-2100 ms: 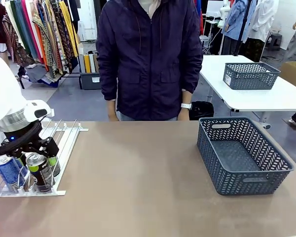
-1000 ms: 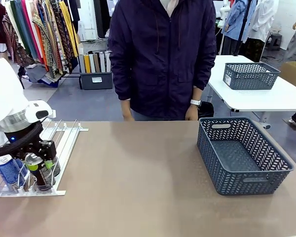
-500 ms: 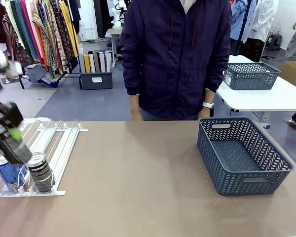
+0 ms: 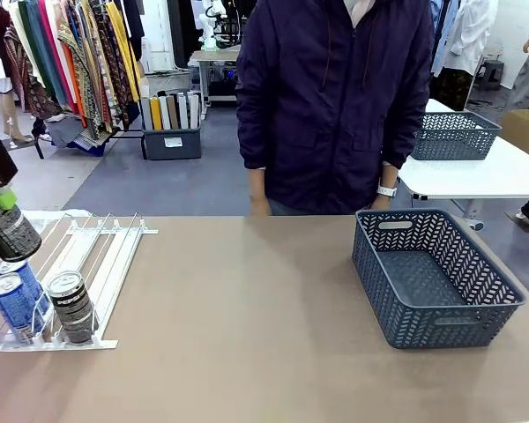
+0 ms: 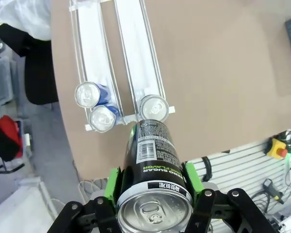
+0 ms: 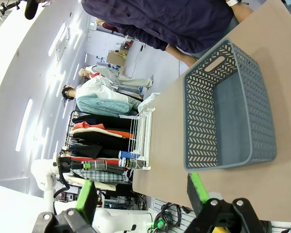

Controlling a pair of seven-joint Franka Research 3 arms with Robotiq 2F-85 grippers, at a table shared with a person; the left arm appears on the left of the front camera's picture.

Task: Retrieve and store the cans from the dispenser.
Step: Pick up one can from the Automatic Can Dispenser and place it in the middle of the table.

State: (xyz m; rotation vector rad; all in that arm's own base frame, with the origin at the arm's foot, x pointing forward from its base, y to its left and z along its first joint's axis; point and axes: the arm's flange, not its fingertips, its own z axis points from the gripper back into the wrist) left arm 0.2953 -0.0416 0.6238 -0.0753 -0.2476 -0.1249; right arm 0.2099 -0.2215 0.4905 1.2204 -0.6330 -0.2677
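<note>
The left fingers (image 5: 111,183) are clenched on a black can (image 5: 153,160). Their green pads press on its two sides, and its silver top faces the wrist camera. Seen from the front, the can hangs tilted in the air above the left edge of the dispenser (image 4: 93,251), clear of the wire rails.

The dispenser is a flat white rack lying on the brown bench (image 4: 247,335). Three more cans (image 4: 70,307) stand upright at its end nearest the robot. Two blue ones share the left lane, one just behind the other. A black one stands in the next lane, just beside the front blue can.

A grey lattice basket (image 4: 370,264) sits on the bench well apart from the dispenser, to its right.

The right fingers (image 6: 85,194) are released and spread wide. In the right wrist view they hang above the bench with the basket ahead of them and the dispenser farther off beyond it.

A person (image 4: 335,106) in a dark jacket stands at the far side of the bench, across from the dispenser and to its right, arms hanging down.
</note>
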